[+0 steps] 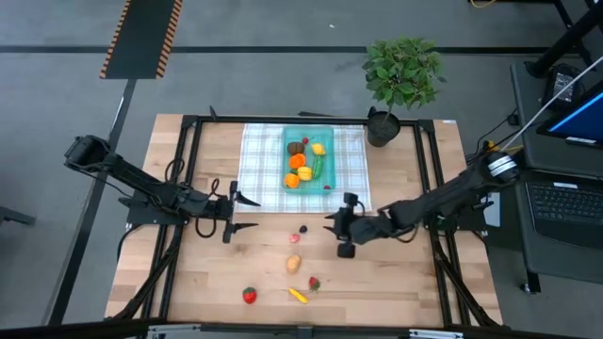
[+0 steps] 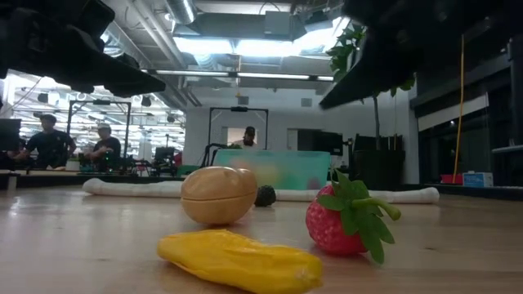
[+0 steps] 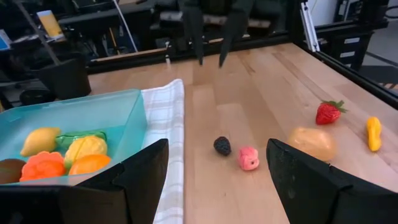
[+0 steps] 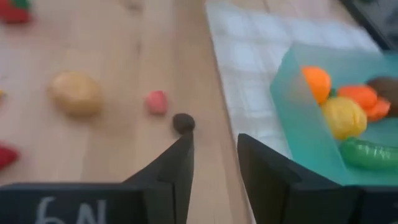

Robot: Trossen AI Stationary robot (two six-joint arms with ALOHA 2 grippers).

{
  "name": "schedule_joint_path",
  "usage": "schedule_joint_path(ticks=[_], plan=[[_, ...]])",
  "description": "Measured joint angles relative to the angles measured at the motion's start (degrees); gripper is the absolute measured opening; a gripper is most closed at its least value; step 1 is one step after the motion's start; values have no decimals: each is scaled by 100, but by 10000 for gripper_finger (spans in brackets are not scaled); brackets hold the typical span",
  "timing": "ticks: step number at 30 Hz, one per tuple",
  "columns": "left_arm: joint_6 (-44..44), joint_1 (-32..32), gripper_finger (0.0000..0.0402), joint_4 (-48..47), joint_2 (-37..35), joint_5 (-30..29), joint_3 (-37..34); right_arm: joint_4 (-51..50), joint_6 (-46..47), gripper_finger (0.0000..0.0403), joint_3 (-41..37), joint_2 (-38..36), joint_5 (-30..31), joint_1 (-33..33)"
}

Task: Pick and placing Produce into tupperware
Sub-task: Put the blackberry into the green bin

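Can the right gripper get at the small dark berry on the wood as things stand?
Probably yes: the dark berry lies on bare wood just ahead of the empty right gripper, clear of the cloth and the pink piece.

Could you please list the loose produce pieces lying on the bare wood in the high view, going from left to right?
Red strawberry → tan potato → yellow piece → dark berry → small strawberry. The pink piece sits almost directly above the potato, so I left it out.
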Motion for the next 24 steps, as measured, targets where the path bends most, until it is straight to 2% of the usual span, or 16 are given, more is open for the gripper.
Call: schedule_joint_path(ticks=[9, 13, 17, 21, 24], plan=[[-5, -7, 264, -327, 4, 256, 0, -12, 119, 127, 845, 1088, -1062, -410], [-23, -4, 264, -452, 4, 259, 0, -172, 112, 131, 1372, 1440, -1129, -538], [-32, -4, 264, -499, 4, 289, 0, -640, 45, 154, 1831, 1682, -1153, -599], [-4, -4, 264, -581, 4, 296, 0, -1104, -67, 182, 2140, 1873, -1242, -628], [-1, -4, 264, -584, 4, 296, 0, -1268, -67, 187, 2193, 1975, -1245, -629]])
